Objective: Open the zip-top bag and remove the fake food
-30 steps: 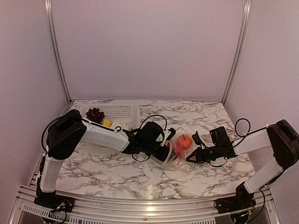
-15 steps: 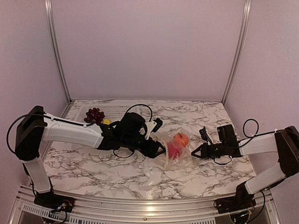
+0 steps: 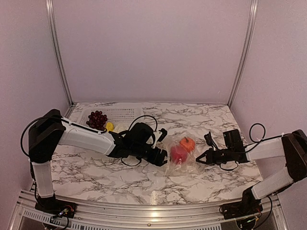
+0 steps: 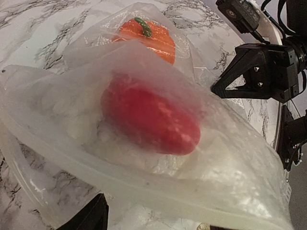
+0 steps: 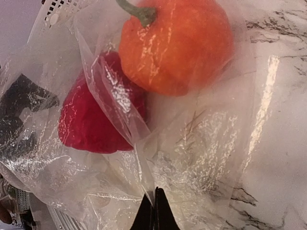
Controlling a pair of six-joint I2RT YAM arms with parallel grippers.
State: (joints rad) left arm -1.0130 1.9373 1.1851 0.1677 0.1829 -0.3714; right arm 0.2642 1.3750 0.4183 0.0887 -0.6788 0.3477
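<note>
**Bag pinned on the right, mouth facing left, two pieces left inside**

Marble-pattern table [image 3: 120, 179], lilac walls, alu posts in the corners. White perforated basket [image 3: 125, 114] sits back-left and holds the grape bunch [image 3: 97, 118] and a yellow piece [image 3: 110, 126]

The zip-top bag [image 3: 190, 166] lies mid-table between the two arms. Inside it are a red piece [image 3: 178, 153] and, behind that, an orange piece [image 3: 187, 143] with a green stem

Right gripper [image 3: 200, 158]: fingers are closed together on a fold of film at the bag's right edge, and its wrist view shows the pinch cleanly

Left gripper [image 3: 162, 154]: at the bag's left edge. Only one finger [image 4: 91, 218] shows in its wrist view, well off centre, so I read the jaws as spread with nothing clamped. The zip strip [image 4: 120, 179] runs right across in front of it. I can't tell whether the mouth is fully parted

Step in hand, as I judge it: go in through the mouth for the red piece. Notes:
- keep the right pinch as the anchor, or the film slides with the reach
- enter low, under the upper lip of the strip, not on top of it
- close on the red piece only. Loose film in the jaws drags the whole bag
- the plastic fruit looks smooth and rounded, so take it across the middle
- withdraw leftward, in line with the mouth, then take the orange one
</note>
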